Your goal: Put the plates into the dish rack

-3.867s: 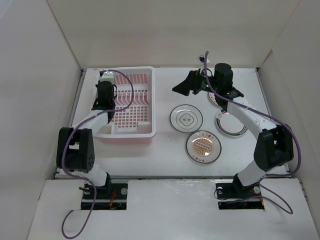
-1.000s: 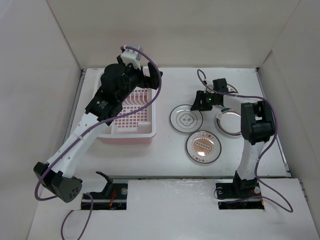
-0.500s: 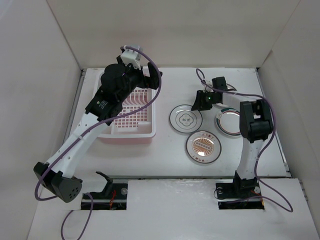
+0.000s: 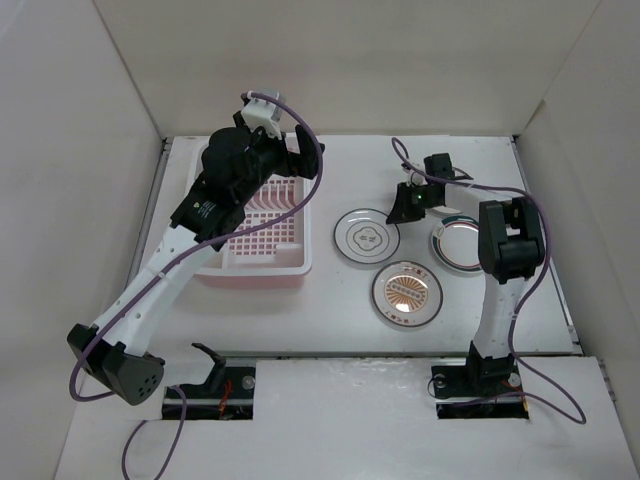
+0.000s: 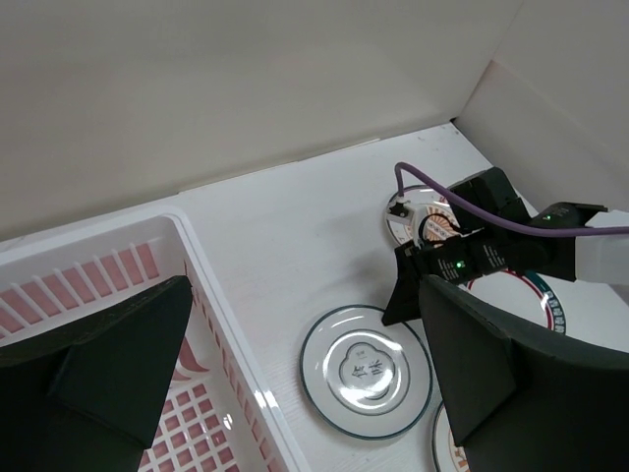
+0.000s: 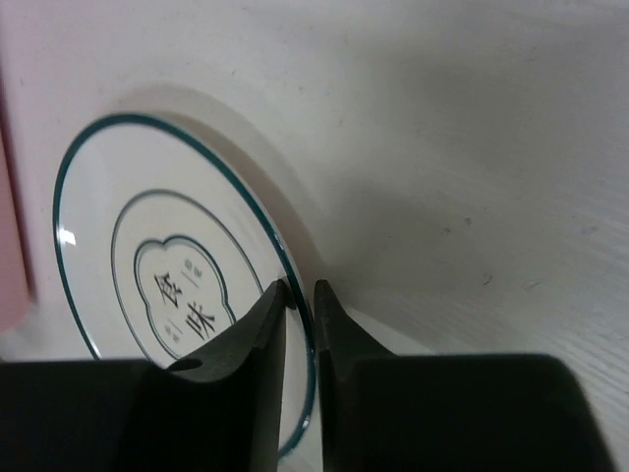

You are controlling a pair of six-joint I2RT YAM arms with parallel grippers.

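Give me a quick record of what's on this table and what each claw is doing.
Dish rack: pale pink basket on the left half of the table.
Plates outside the rack: white ringed plate, orange sunburst plate, coloured-rim plate, and a fourth plate, mostly hidden, farthest back.
Left gripper: open, holding nothing, above the rack's far right corner.
Right gripper: closed on the white ringed plate's rim.

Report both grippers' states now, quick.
Left gripper: open, holding nothing.
Right gripper: closed on the rim of the white ringed plate.
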